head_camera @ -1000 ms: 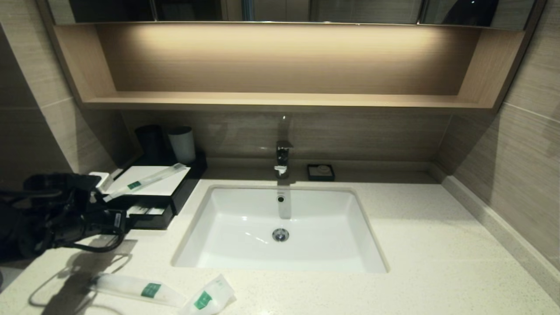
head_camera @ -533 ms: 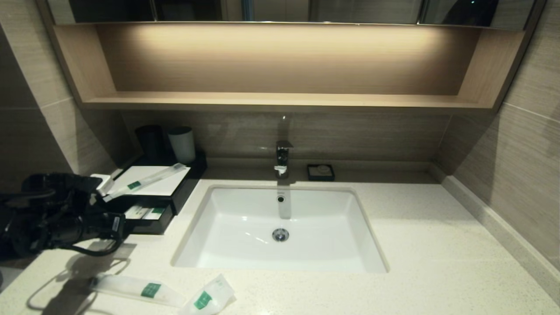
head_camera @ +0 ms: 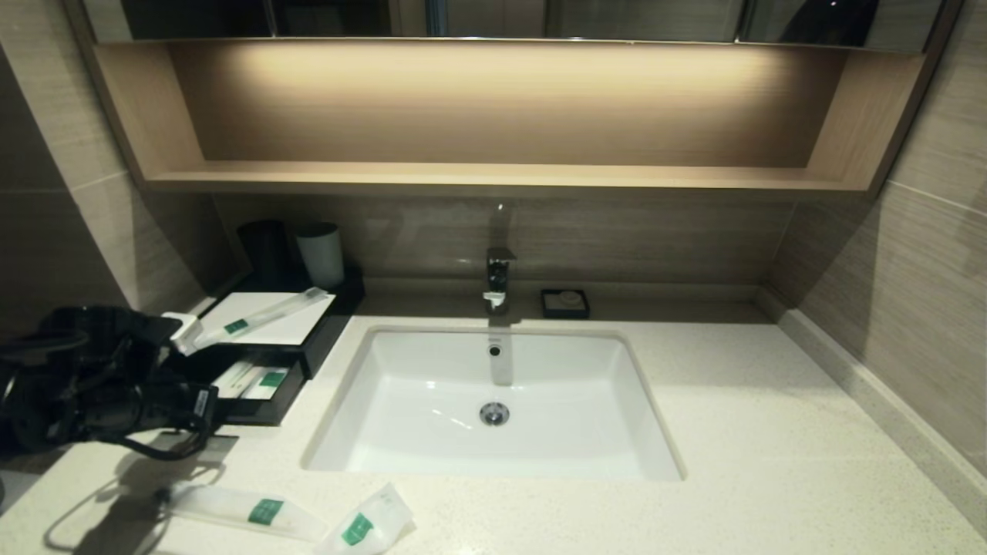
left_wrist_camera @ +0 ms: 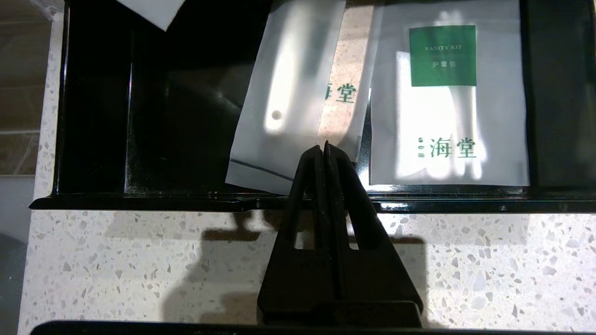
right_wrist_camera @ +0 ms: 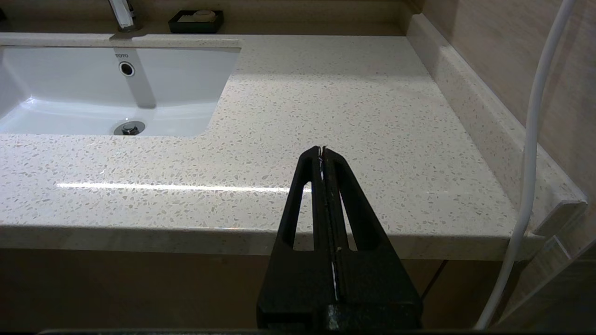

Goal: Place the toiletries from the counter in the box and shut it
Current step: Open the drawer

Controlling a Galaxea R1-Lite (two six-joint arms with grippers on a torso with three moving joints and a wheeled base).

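The black box (head_camera: 328, 327) with a white top panel stands at the back left of the counter (head_camera: 732, 432). Its front drawer (head_camera: 258, 408) is pulled partly out and holds three white packets (left_wrist_camera: 447, 107). One long slim sachet (head_camera: 254, 316) lies across the box top. Another long sachet (head_camera: 247, 510) and the short wide one (head_camera: 366, 524) lie on the counter's front left. My left gripper (head_camera: 212, 401) is shut, and its tips (left_wrist_camera: 324, 145) reach over the drawer's front rim (left_wrist_camera: 139, 202). My right gripper (right_wrist_camera: 322, 149) is shut and empty, low at the counter's front right edge.
The white sink (head_camera: 432, 462) with a faucet (head_camera: 499, 277) fills the counter's middle. A small black soap dish (head_camera: 565, 303) sits behind it. A black cup (head_camera: 266, 250) and a white cup (head_camera: 321, 254) stand behind the box. A wooden shelf (head_camera: 493, 176) hangs above.
The drawer has slid further out toward the counter's front, showing more of the packets inside. My left gripper has moved back with it.
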